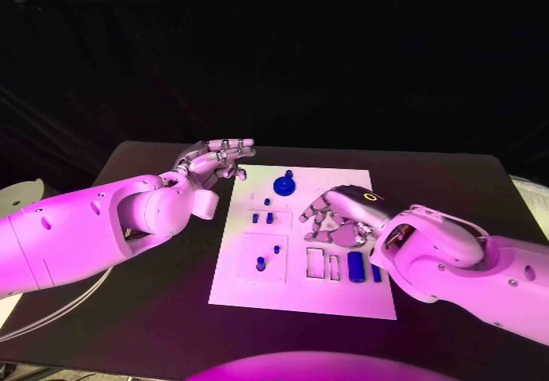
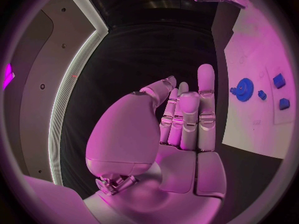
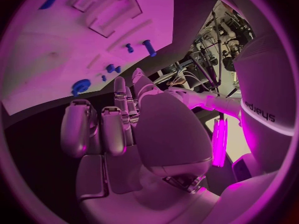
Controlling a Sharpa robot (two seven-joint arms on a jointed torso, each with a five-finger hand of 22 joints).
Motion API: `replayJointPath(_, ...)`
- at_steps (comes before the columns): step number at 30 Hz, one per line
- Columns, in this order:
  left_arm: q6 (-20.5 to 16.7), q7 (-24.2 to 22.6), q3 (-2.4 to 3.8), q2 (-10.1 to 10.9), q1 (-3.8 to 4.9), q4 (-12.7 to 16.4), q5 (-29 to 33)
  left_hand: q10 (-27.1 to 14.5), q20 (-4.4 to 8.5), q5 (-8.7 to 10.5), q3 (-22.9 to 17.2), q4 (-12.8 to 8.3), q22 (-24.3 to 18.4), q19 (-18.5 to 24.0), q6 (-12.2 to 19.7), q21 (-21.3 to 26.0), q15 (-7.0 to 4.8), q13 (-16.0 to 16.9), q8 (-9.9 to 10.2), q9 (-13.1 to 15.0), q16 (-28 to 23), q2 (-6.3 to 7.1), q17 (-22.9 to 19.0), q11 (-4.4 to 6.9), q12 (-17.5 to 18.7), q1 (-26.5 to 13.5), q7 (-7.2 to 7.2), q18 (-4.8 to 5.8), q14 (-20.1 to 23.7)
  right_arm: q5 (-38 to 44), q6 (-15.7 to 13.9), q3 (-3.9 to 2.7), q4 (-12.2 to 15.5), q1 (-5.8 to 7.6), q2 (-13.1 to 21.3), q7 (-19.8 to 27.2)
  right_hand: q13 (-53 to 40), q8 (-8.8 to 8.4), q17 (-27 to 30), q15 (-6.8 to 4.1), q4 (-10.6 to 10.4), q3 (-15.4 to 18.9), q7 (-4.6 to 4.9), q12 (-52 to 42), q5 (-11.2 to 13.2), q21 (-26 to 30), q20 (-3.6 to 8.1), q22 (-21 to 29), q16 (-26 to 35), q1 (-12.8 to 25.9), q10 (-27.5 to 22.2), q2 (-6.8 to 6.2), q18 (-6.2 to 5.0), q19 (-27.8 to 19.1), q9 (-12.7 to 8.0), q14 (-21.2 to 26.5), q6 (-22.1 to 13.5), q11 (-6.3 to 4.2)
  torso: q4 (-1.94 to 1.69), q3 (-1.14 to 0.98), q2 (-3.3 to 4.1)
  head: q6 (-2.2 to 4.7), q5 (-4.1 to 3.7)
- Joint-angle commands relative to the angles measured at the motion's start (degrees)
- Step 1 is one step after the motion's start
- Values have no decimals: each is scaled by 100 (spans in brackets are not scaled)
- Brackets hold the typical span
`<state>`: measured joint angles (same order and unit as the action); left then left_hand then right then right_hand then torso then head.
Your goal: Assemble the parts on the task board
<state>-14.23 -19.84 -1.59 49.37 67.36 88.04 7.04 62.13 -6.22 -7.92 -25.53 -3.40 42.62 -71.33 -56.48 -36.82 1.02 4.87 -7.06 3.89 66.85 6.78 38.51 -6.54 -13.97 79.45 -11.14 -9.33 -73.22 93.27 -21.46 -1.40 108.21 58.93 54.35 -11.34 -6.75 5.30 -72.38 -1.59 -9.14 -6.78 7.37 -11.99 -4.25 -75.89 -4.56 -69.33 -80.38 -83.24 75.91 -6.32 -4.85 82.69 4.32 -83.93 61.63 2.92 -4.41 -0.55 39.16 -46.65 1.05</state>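
Note:
The white task board (image 1: 300,295) lies in the middle of the black table. A blue gear (image 1: 284,186) sits near its far edge, two small blue blocks (image 1: 262,217) lie below it, and a blue peg (image 1: 261,265) stands in the near left square. Two long blue pieces (image 1: 357,266) lie near my right wrist. My right hand (image 1: 338,216) hovers over the board's right middle, fingers apart and holding nothing. My left hand (image 1: 217,161) floats beside the board's far left corner, fingers straight and empty. The left wrist view shows the left hand (image 2: 181,119) beside the gear (image 2: 243,89). The right wrist view shows the right hand (image 3: 118,129), the gear (image 3: 79,86) and a peg (image 3: 149,47).
Bare black table (image 1: 149,309) surrounds the board on all sides. Empty rectangular slots (image 1: 315,262) lie on the board beside the long blue pieces. A white cable (image 1: 46,313) curves off the table's left edge.

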Motion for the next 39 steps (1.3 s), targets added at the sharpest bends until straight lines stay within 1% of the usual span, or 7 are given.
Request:
replayJointPath(1,100,-17,3,11,4,34,6,-48,-39,3,16,-29,7,3,28,10,21,-6,-25,3,23,-30,-8,-3,-27,-26,1,-108,9,-1096,-19,6,201,35,385,-678,-181,57,-251,-89,-146,86,-72,-250,-125,-202,70,-277,-156,214,487,-1,99,127,8,-381,82,-126,60,23,-23,77,-163)
replayJointPath(4,96,-19,1,21,4,42,6,-48,-39,3,16,-29,7,3,28,10,21,-6,-25,3,23,-30,-8,-3,-27,-26,1,-108,9,-1253,19,47,387,41,802,-1247,-660,125,-359,-203,-330,296,-191,-713,-352,-346,206,-467,-236,473,841,-113,137,191,23,-394,201,-246,110,26,-37,105,-244)
replayJointPath(8,96,-18,-24,25,3,44,6,-48,-39,3,16,-29,7,3,28,10,21,-6,-25,3,23,-30,-8,-3,-27,-26,1,-108,9,-1262,19,100,571,-22,1142,-1793,-3325,191,-548,-214,-629,718,-281,-3096,-1250,-455,286,-616,-356,762,837,-146,165,224,56,-412,202,-299,159,33,-48,121,-297)
replayJointPath(11,97,-18,-35,23,3,41,6,-50,-40,5,18,-30,8,4,30,10,22,-6,-27,3,22,-28,-13,-4,-32,-28,1,-107,12,-1134,53,128,638,-54,1262,-1990,-5009,263,-768,-237,-689,1014,-267,-4581,-1281,-556,271,-761,-481,868,723,-8,193,262,110,-442,166,-269,180,41,-56,116,-328)
replayJointPath(15,107,-18,-44,19,3,41,6,-50,-40,5,18,-30,8,4,30,10,22,-6,-28,3,22,-28,-14,-4,-32,-29,1,-107,12,-898,156,161,684,-91,1327,-2141,-5774,327,-955,-217,-725,1272,-224,-5182,-1269,-637,246,-881,-580,1007,638,128,215,294,173,-468,111,-268,189,46,-60,99,-345)
replayJointPath(27,116,-9,-54,42,3,52,6,-50,-40,5,18,-30,8,4,30,10,22,-6,-28,3,22,-28,-14,-4,-32,-29,1,-107,12,-541,546,192,560,-241,1157,-2231,-6870,454,-1189,-208,-743,1579,-233,-6155,-1263,-747,230,-1045,-699,1130,828,261,247,341,306,-503,86,-257,178,47,-51,52,-330)
replayJointPath(39,127,7,-57,53,3,57,6,-50,-40,5,18,-30,8,4,30,10,22,-6,-28,3,22,-28,-14,-4,-32,-29,1,-107,12,-347,912,200,451,-336,965,-2238,-7204,519,-1271,-214,-745,1692,-247,-6477,-1231,-794,232,-1118,-739,1182,922,234,262,363,386,-516,100,-266,186,48,-57,15,-294)
